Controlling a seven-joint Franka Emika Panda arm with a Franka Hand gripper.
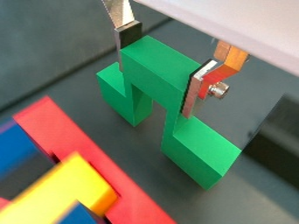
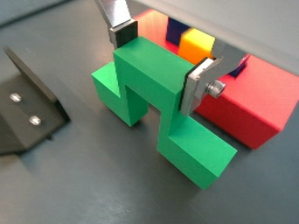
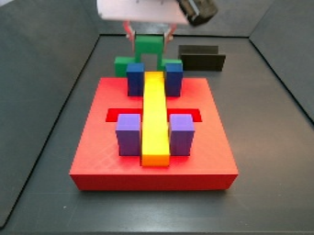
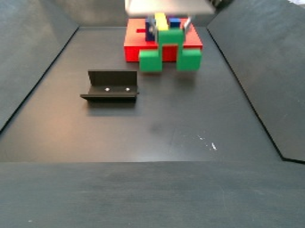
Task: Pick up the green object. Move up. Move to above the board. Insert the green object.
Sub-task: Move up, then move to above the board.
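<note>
Hand (image 2: 160,54) grips the green object's (image 2: 152,79) raised middle, just beside the board (image 3: 110,156), whose slots hold a yellow bar (image 3: 153,115), blue and purple blocks.

Green object (image 2: 158,87): bright, uniform green, darker on its shaded faces. Board (image 3: 153,156): plain red slab. Long bar (image 3: 154,119) on the board: yellow; blocks (image 3: 128,134) flanking it: purple near one end, blue (image 3: 136,77) near the other. Claw (image 2: 163,54), set about the green object's raised middle: silver finger plates (image 2: 201,85) with dark pads, orange showing behind one plate. Fixture (image 4: 110,86): black. Floor (image 4: 155,125): dark grey, unpatterned.
</note>
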